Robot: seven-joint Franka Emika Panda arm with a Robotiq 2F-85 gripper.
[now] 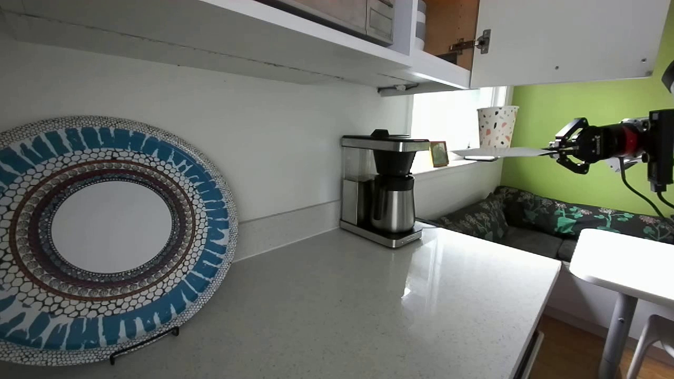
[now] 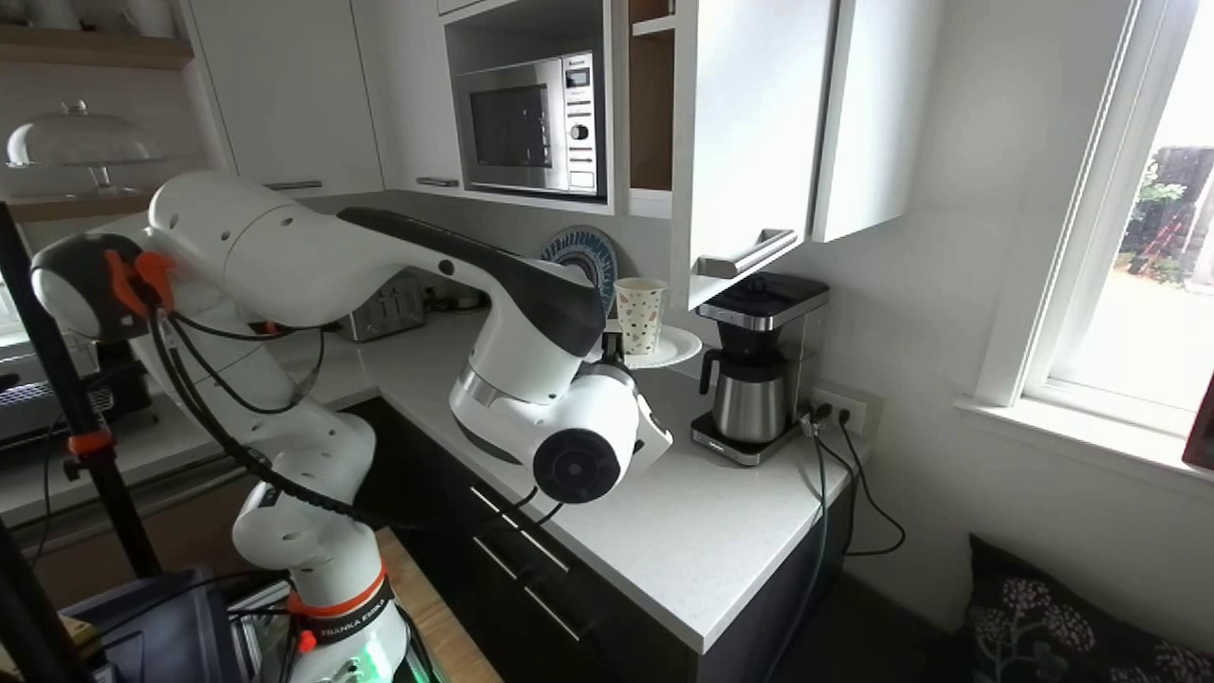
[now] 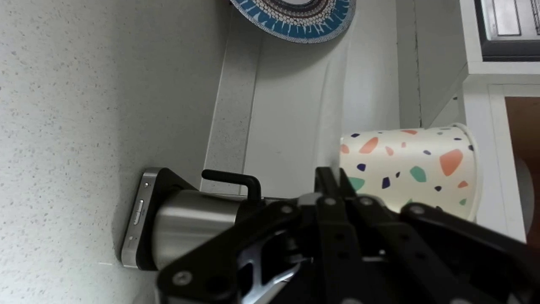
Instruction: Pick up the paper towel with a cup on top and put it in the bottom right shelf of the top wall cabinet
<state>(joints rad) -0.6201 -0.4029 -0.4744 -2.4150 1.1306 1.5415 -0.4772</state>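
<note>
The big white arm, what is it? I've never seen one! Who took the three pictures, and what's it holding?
That is a robot arm, and the gripper at its end works like a pinching hand. The gripper is shut on the edge of a round white sheet, in the air, with a cup standing upright on it. Two pictures come from cameras outside the robot. The third comes from a camera on its wrist; that camera is turned, so the cup looks sideways. On the counter are a coffee maker and a blue-patterned plate propped up on its edge.
</note>
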